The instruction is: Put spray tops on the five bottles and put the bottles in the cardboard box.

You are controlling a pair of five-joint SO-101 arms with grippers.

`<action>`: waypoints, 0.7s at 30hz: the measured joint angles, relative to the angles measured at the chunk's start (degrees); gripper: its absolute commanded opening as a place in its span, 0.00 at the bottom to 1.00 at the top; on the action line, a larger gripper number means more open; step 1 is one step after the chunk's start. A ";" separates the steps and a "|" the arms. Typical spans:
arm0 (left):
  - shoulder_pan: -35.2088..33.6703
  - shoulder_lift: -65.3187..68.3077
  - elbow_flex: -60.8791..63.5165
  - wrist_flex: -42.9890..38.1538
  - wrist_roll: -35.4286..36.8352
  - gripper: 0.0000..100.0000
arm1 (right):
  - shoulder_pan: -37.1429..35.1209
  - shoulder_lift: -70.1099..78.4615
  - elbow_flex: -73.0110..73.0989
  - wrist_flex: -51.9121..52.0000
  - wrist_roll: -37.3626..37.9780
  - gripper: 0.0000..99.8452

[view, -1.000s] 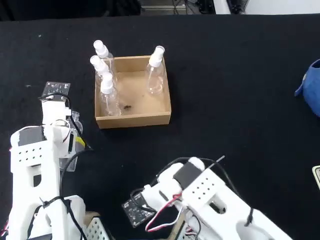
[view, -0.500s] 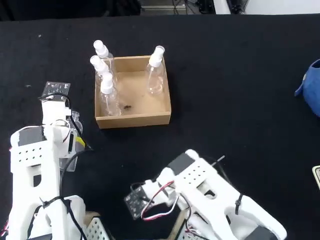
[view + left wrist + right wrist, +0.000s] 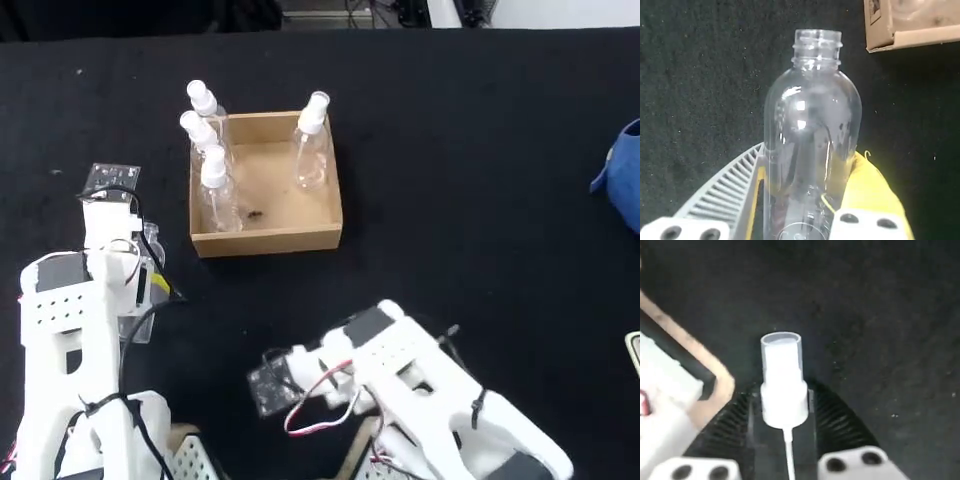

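Grippers both loaded, bottle in the left and spray top in the right.
Left gripper [image 3: 807, 172] closed narrow around the lower body of a clear uncapped bottle [image 3: 812, 115], grey finger on one side and yellow on the other, open neck pointing away from the wrist toward a corner of the cardboard box [image 3: 885, 37]. Right gripper [image 3: 785, 407] pinched on the collar of a white spray top [image 3: 783, 372], thin dip tube trailing back between the black ribbed fingers [image 3: 837, 420], cap end pointing outward over the black counter [image 3: 880, 315]. Ahead of both grippers in the high view, four capped bottles [image 3: 215, 185] upright at the box: three clustered at the wall nearer the left gripper, one at the far corner on the right gripper's side. Well beyond the right gripper, blue object [image 3: 622, 180] at the picture's edge.
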 measured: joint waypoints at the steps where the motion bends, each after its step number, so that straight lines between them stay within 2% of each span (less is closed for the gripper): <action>1: 0.00 0.00 0.00 0.00 0.00 0.03 | 0.88 0.09 -1.49 1.49 -1.23 0.01; 5: 0.00 0.00 -0.44 0.00 0.00 0.03 | 5.80 0.09 -13.19 7.38 -8.70 0.01; 9: 1.32 -1.32 -1.32 0.00 0.00 0.03 | 14.68 0.09 -27.69 9.05 -23.38 0.01; 15: 8.53 -12.92 -1.32 0.00 0.44 0.03 | 28.66 0.09 -45.54 10.90 -48.35 0.01; 21: 20.57 -22.33 1.23 0.00 0.35 0.03 | 33.67 0.09 -59.52 15.65 -67.16 0.01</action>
